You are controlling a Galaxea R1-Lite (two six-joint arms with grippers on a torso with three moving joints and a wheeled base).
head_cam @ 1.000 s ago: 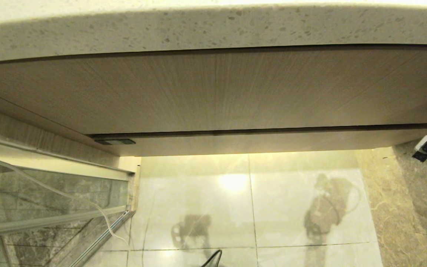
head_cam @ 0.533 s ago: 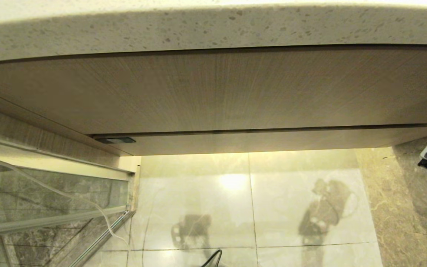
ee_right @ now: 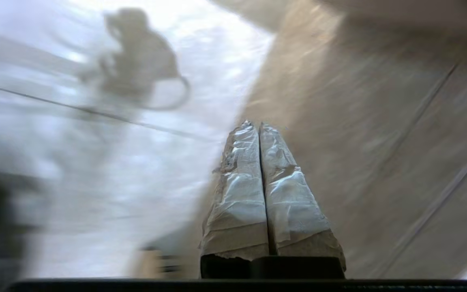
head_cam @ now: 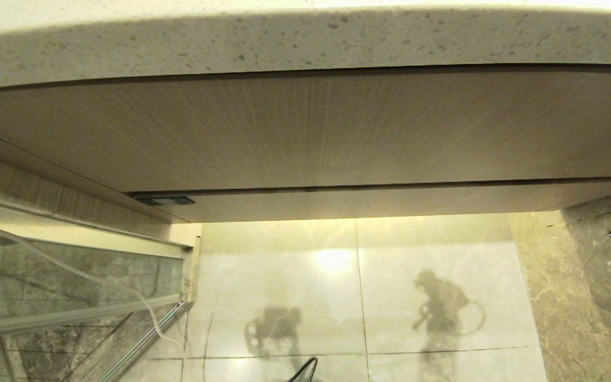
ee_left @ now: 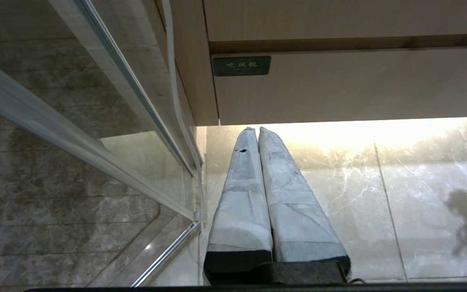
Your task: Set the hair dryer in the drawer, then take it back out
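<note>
i see the drawer [head_cam: 380, 204] closed flush; my right gripper [ee_right: 256, 126] and left gripper [ee_left: 254, 130] both have fingers pressed together, empty.

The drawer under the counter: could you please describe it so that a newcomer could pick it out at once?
Start at the speckled stone countertop across the top of the head view. Below it hangs a taller wood-grain panel, and beneath a dark gap comes the drawer, shut. Its low front and the small dark label at its left end set it apart.
</note>
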